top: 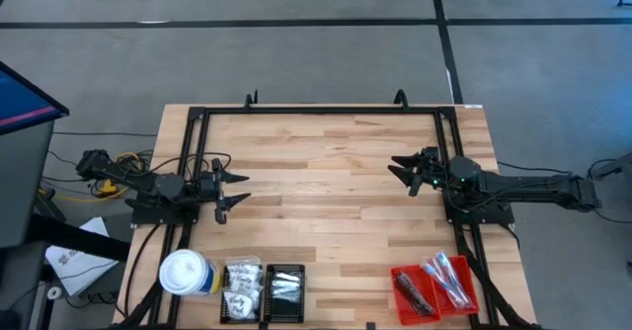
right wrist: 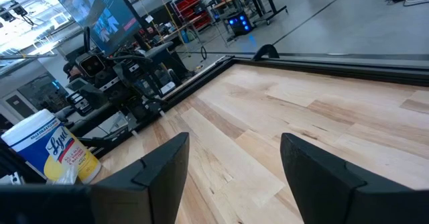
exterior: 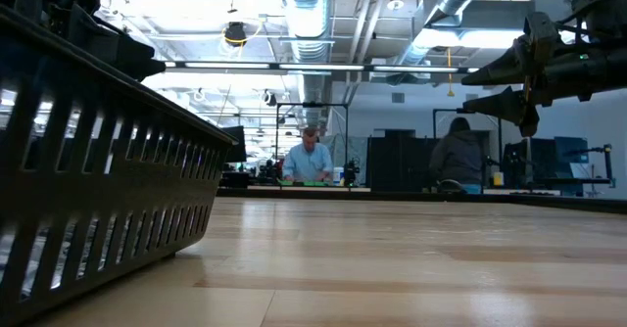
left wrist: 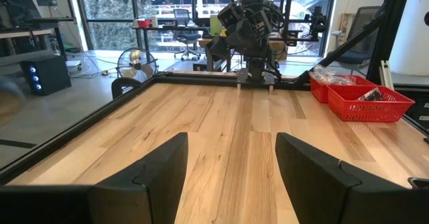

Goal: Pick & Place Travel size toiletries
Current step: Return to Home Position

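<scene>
The toiletries lie in trays along the table's near edge. White packets (top: pixel 241 277) and silvery sachets (top: pixel 285 288) fill the black tray (top: pixel 263 292) at near left. Dark bars (top: pixel 412 292) and thin blue, red and white sticks (top: pixel 446 279) lie in the red tray (top: pixel 434 290) at near right, which also shows in the left wrist view (left wrist: pixel 360 96). My left gripper (top: pixel 235 190) is open and empty at the table's left side. My right gripper (top: pixel 403 172) is open and empty at the right side, above the wood (exterior: pixel 495 84).
A round white-topped wipes canister (top: pixel 187 273) stands left of the black tray; it also shows in the right wrist view (right wrist: pixel 50 150). A black frame rail (top: pixel 321 110) runs around the table. Bare wood lies between the two grippers. People sit in the room beyond (exterior: pixel 310 159).
</scene>
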You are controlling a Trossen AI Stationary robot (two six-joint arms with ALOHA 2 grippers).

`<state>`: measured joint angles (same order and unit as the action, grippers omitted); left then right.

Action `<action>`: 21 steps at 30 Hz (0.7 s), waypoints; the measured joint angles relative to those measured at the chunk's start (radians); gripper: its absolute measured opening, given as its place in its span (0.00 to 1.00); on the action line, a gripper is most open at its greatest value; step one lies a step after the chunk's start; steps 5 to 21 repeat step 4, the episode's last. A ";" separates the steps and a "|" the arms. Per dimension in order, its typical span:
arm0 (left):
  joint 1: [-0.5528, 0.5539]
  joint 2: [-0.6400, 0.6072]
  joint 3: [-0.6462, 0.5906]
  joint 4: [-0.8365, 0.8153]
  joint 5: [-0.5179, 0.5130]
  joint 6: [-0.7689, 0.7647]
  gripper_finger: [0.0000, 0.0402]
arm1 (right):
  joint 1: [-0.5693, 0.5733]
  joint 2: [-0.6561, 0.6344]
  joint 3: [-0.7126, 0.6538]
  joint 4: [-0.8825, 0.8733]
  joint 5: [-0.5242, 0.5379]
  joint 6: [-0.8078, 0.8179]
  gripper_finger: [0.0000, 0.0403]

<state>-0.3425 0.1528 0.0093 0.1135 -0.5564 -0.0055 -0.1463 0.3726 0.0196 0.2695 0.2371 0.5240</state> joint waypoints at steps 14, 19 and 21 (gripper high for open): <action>0.000 0.000 0.000 0.000 0.000 0.000 0.54 | 0.000 0.000 0.000 0.000 0.000 0.000 0.56; 0.000 0.000 0.000 0.000 0.000 0.000 0.54 | 0.000 0.000 0.000 0.000 0.000 0.000 0.56; 0.000 0.000 0.000 0.000 0.000 0.000 0.54 | 0.000 0.000 0.000 0.000 0.000 0.000 0.56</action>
